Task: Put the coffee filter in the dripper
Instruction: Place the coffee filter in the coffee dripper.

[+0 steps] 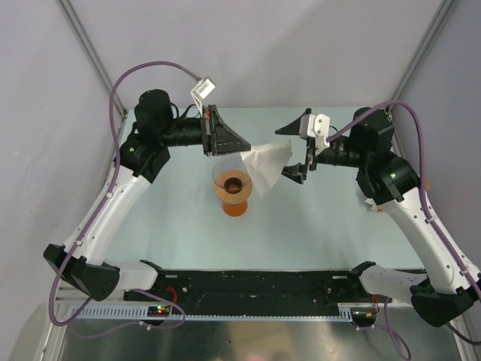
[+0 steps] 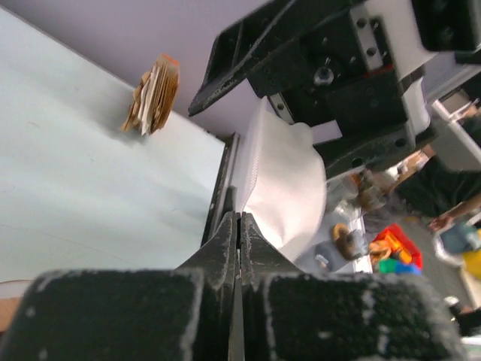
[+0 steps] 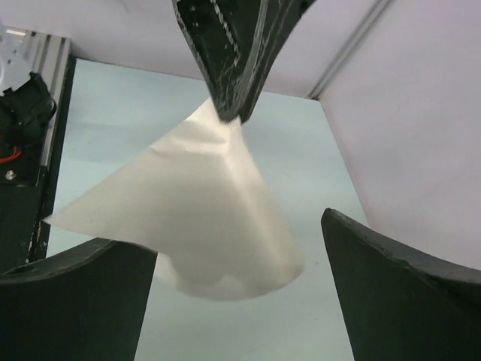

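I am watching the left gripper (image 2: 239,219) pressing its jaws together on the narrow end of the coffee filter (image 1: 264,164), a white paper cone hanging in the air. The cone is fanning out toward the right gripper (image 1: 292,150), whose jaws are standing spread wide on either side of the filter's broad edge, the left one overlapping it in the right wrist view.

The filter is hovering above and just right of the dripper (image 1: 232,186), a clear funnel standing upright on its orange base near the middle of the pale table (image 1: 323,226). From above, paper is overlapping the funnel's right rim; I am unable to tell whether they are touching.

The left wrist view is showing a tan-and-white stack of paper filters (image 2: 154,94) resting where the table meets the wall, slightly blurred. A brownish sliver at that view's lower left corner is being cut off, and I am unable to identify it.
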Controlling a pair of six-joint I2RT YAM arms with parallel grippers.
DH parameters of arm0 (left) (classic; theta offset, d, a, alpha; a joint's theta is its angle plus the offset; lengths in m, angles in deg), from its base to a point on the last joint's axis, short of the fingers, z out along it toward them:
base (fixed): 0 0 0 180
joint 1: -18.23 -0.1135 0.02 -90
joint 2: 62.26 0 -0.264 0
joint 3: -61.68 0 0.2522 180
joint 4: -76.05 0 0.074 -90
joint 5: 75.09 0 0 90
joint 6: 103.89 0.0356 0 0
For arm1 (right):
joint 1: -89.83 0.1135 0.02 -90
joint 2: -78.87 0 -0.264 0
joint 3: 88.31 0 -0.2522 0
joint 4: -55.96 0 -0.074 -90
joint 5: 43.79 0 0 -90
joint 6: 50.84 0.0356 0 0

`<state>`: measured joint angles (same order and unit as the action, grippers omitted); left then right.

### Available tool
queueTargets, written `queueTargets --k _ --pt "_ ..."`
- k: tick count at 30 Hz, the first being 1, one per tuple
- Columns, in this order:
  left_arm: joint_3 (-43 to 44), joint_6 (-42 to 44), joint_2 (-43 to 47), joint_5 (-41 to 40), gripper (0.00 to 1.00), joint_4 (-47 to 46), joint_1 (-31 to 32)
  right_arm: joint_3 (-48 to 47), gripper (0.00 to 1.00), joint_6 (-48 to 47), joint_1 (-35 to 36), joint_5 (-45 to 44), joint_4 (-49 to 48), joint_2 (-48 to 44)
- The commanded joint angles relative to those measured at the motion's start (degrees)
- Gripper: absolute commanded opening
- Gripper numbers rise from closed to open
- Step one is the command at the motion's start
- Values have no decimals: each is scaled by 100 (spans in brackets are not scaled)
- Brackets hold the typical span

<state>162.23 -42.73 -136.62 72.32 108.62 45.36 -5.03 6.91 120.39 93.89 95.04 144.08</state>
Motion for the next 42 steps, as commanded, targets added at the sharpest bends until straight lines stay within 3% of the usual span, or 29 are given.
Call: queueTargets --k 1,5,11,17,24,42 --pt "-246 -1712 -31 45 0 -1914 -367 -63 94 614 -210 -370 -431 -250" --pt "-492 -2817 -133 -105 0 -3222 -679 62 97 1093 -415 -590 -630 -324" --pt "-441 -3483 -277 -281 0 -3903 -884 132 96 1898 -841 -453 -826 -385" --pt "-240 -3824 -445 -366 0 -4129 -969 551 94 2313 -833 -216 -1833 -603" --pt "-182 -3985 -521 -436 0 -4232 -973 781 91 1942 -138 -907 -2768 -582" --pt "-81 -4378 -624 -575 0 -4508 -978 965 86 1395 579 -1295 -3390 -279"
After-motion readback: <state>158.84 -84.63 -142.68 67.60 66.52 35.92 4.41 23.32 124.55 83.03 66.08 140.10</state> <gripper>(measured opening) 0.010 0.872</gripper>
